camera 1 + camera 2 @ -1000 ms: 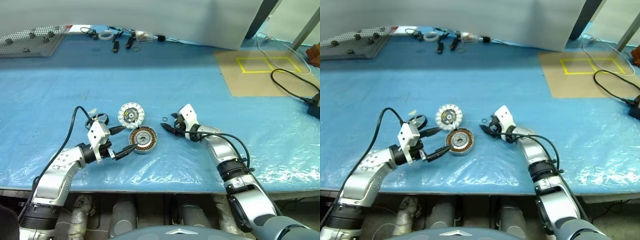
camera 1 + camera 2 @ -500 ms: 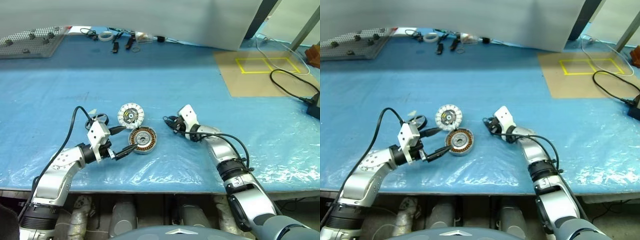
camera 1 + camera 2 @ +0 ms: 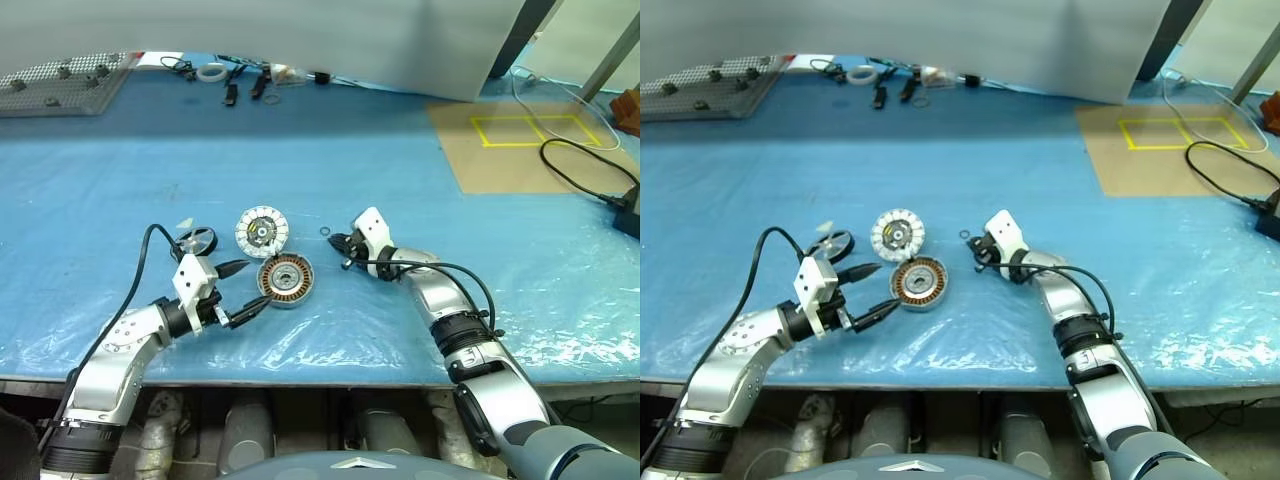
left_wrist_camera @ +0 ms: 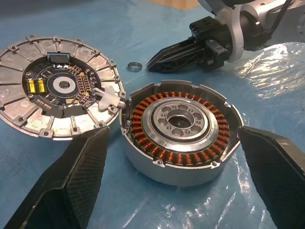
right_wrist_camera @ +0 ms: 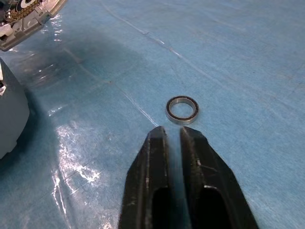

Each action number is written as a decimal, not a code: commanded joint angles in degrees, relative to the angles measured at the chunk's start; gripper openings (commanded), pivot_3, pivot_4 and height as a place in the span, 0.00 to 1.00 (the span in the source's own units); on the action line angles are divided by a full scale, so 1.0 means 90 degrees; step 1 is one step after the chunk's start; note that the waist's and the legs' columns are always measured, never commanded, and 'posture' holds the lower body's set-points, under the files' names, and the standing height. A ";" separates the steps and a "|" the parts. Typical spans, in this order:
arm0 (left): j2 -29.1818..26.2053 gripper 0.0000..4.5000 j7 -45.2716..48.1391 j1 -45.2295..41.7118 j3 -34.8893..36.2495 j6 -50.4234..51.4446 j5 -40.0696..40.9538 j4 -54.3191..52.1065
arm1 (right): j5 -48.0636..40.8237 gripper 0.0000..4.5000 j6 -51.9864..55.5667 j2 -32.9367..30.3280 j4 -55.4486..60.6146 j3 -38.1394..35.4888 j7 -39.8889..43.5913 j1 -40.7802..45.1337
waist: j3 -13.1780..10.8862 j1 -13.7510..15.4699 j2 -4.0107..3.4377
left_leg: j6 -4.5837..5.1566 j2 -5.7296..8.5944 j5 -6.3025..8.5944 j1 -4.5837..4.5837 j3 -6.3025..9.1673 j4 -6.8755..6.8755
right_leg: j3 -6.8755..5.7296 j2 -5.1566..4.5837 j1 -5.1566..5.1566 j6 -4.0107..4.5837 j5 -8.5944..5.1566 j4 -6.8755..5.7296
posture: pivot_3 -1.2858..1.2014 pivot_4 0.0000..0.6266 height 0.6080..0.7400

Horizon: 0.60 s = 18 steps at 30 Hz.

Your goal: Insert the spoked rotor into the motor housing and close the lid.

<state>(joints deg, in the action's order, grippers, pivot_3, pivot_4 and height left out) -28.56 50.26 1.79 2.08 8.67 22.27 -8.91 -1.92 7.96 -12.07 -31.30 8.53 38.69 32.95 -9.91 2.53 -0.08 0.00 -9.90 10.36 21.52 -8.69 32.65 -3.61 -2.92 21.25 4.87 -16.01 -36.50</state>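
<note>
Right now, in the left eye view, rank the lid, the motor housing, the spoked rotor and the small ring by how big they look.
1. motor housing and lid: about the same width, too close to rank; the housing sits slightly nearer the camera.
2. spoked rotor: clearly smaller than both.
3. small ring: by far the smallest.

Beside the housing (image 4: 178,129), silver with copper-brown windings, the lid (image 4: 57,93) showed white segments around a dark centre; the rotor (image 3: 197,240) was black, the table (image 3: 330,140) blue
</note>
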 commanded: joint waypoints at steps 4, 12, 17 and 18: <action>0.0043 1.00 -0.0204 0.0140 0.0136 -0.0096 0.0049 -0.0331 | 0.0090 0.57 0.0189 -0.0203 -0.0087 0.0045 0.0122 -0.0066 | 0.0000 0.0025 0.0000 | 0.0000 0.0000 0.0000 0.0000 0.0000 0.0000 | 0.0000 0.0000 -0.0001 0.0000 0.0000 0.0002 | 0.52 0.24 1.00; 0.0052 1.00 -0.0192 0.0090 0.0127 -0.0208 0.0028 -0.0140 | 0.0221 0.71 -0.0119 0.0069 -0.0961 0.0124 -0.0130 0.0383 | 0.0000 0.0010 0.0000 | 0.0000 0.0000 0.0000 -0.0003 0.0000 -0.0003 | 0.0000 -0.0001 -0.0004 -0.0001 0.0000 0.0009 | 0.52 0.24 1.00; 0.0052 1.00 -0.0147 0.0131 0.0117 -0.0322 0.0017 -0.0041 | 0.0278 0.71 -0.0445 0.0314 -0.1741 0.0073 -0.0356 0.0786 | 0.0000 -0.0023 0.0000 | 0.0000 0.0001 0.0001 -0.0009 -0.0004 -0.0012 | 0.0004 -0.0001 -0.0003 0.0000 -0.0001 0.0008 | 0.52 0.24 1.00; 0.0057 1.00 -0.0141 0.0170 0.0107 -0.0348 0.0011 -0.0035 | 0.0272 0.71 -0.0471 0.0339 -0.1840 0.0059 -0.0354 0.0814 | 0.0000 -0.0023 0.0000 | 0.0000 0.0001 0.0001 -0.0009 -0.0004 -0.0015 | 0.0004 -0.0001 -0.0003 0.0001 -0.0001 0.0010 | 0.52 0.24 1.00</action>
<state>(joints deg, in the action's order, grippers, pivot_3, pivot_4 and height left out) -27.94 48.53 2.73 2.17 6.93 22.28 -8.87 -0.32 3.29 -9.40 -44.21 8.69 35.90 41.02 -9.91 2.33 -0.08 -0.01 -9.89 10.36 21.44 -8.74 32.49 -3.58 -2.92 21.23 4.88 -16.01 -36.39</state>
